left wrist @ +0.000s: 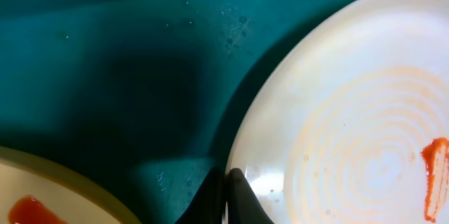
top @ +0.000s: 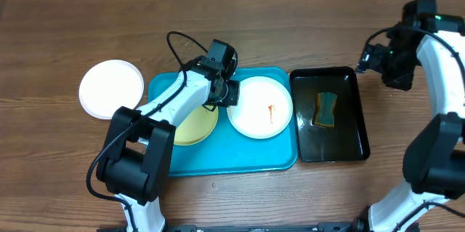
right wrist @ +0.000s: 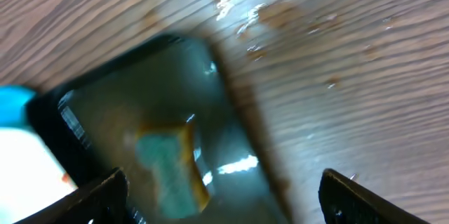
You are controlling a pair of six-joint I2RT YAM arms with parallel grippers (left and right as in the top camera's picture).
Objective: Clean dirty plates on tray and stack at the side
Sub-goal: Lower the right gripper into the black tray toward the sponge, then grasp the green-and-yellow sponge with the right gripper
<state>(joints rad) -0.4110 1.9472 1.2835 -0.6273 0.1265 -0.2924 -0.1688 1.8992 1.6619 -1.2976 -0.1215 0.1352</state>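
Two plates [top: 254,119] on the tray [top: 240,156] — third plate [top: 111,89] to its left, sponge [top: 326,108] in smaller tray [top: 341,145] to its right

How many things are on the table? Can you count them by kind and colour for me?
White plates: 2
Yellow plate: 1
Blue tray: 1
Black tray: 1
Sponge: 1
Total: 6
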